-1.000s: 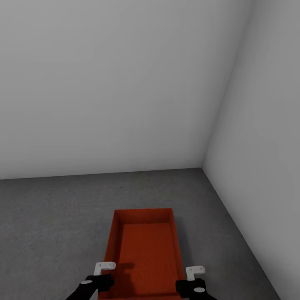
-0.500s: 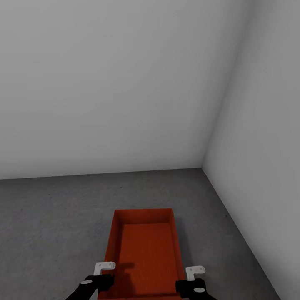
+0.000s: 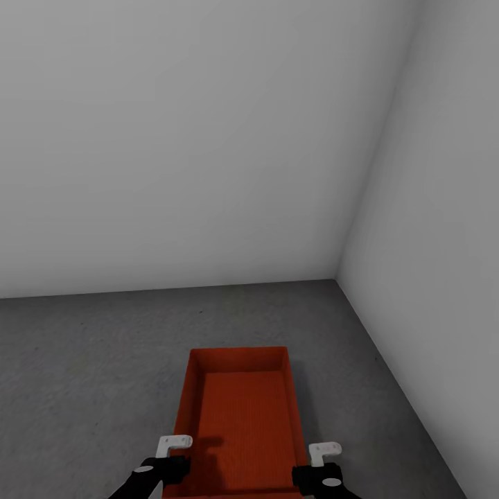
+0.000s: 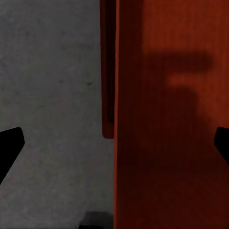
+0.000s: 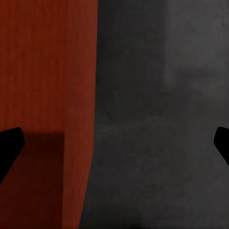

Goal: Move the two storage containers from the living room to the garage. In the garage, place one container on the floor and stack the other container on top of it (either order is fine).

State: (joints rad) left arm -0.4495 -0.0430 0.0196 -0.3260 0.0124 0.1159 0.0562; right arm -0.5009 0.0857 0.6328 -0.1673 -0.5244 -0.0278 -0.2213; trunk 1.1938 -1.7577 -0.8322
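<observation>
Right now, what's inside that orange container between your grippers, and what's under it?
The storage container holds nothing: its ribbed bottom is bare except for a gripper's shadow. Grey concrete floor surrounds it. What lies directly beneath is covered, though the left wrist view shows a second orange edge beside its wall.

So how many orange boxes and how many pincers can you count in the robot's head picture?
orange-red box: 1
pincers: 2, the left pincer and the right pincer
Total: 3
</observation>
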